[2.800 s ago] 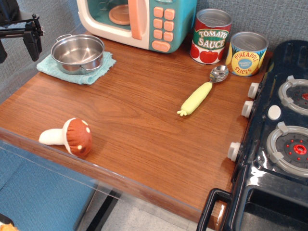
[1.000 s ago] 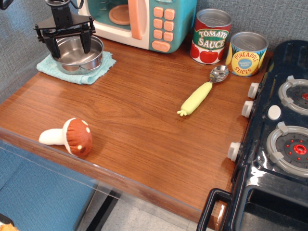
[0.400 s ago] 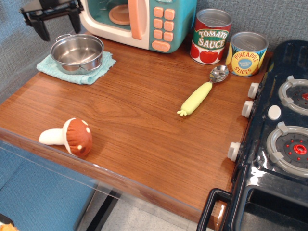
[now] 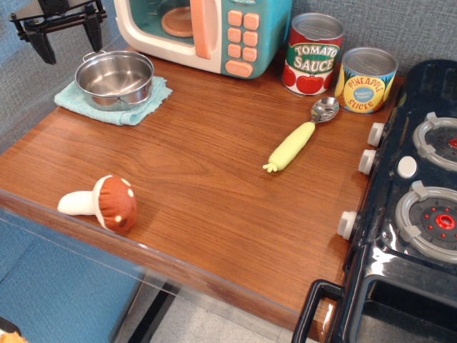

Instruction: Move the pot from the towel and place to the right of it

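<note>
We see the pot (image 4: 114, 77), a shallow round steel bowl with a bright reflective inside and a thin wire loop handle showing at its far left rim, sitting on the towel (image 4: 118, 104), a light teal folded cloth at the back left of the table (image 4: 214, 186). The gripper (image 4: 68, 39) hangs above and to the left of the pot, clear of it, its two dark jaws spread wide and empty. Compared with a moment ago, it has slid further left and sits a little higher; a second ago it was down around the pot. The pot and towel have not shifted. We count one pot, one towel, two tin cans (image 4: 313, 53), one spoon (image 4: 300, 136), one toy mushroom (image 4: 103, 204) and one toy microwave (image 4: 214, 32).
</note>
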Tool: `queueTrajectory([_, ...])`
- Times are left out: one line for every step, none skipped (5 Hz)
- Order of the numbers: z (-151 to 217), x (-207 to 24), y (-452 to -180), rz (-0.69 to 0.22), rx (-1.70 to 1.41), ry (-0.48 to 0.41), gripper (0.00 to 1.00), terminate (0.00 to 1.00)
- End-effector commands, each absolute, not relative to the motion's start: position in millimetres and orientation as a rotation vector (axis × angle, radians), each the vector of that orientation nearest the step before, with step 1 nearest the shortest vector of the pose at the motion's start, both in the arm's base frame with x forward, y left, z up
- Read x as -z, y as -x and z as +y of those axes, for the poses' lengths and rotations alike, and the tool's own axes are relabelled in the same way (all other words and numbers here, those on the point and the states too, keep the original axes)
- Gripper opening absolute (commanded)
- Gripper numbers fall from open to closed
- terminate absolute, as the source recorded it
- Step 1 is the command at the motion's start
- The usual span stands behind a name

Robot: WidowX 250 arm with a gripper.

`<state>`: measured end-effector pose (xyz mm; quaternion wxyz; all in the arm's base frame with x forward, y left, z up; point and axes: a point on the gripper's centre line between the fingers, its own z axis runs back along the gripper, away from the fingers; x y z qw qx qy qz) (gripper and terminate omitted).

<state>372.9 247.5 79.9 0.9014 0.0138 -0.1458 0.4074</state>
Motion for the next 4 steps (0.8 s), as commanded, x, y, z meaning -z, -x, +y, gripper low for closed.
queueTrajectory([249, -70, -373, -0.271, -0.828, -0.096, 1.0, 0.0])
queueTrajectory([248, -62, -374, -0.254, -0.827, -0.113, 1.0, 0.0])
queueTrajectory([245, -60, -375, -0.254, -0.805, -0.127, 0.0, 0.0])
queueTrajectory([244, -59, -376, -0.251, -0.797, -0.133, 0.0, 0.0])
